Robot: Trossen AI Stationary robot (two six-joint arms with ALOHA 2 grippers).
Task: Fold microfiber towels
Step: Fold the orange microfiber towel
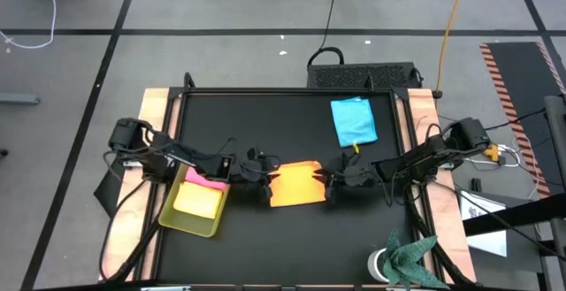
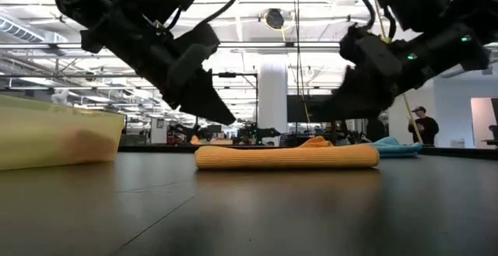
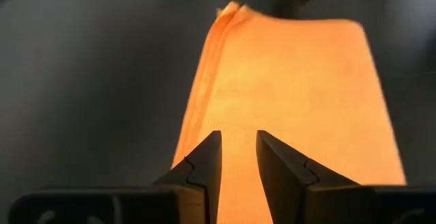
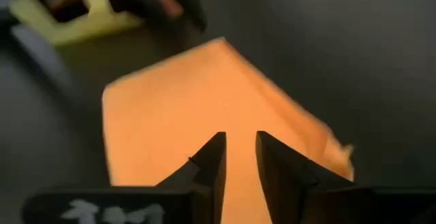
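Observation:
An orange towel [image 1: 296, 184] lies folded flat on the black table, mid-table; the low view shows it as a thick, level roll [image 2: 286, 156]. My left gripper [image 3: 238, 139] hovers over its left end, fingers a narrow gap apart with nothing between them. From the right, my right gripper [image 4: 240, 137] hovers over the towel's other end, also slightly open and holding nothing. A light blue towel [image 1: 354, 120] lies flat farther back. A pink towel [image 1: 202, 178] and a yellow towel [image 1: 198, 200] lie in the yellow-green tray [image 1: 177, 220].
The tray stands at the table's left, close under my left arm. A dark green plant [image 1: 412, 257] sits at the near right corner. Wooden rails [image 1: 156, 105] border the black surface. Open table lies in front of the orange towel.

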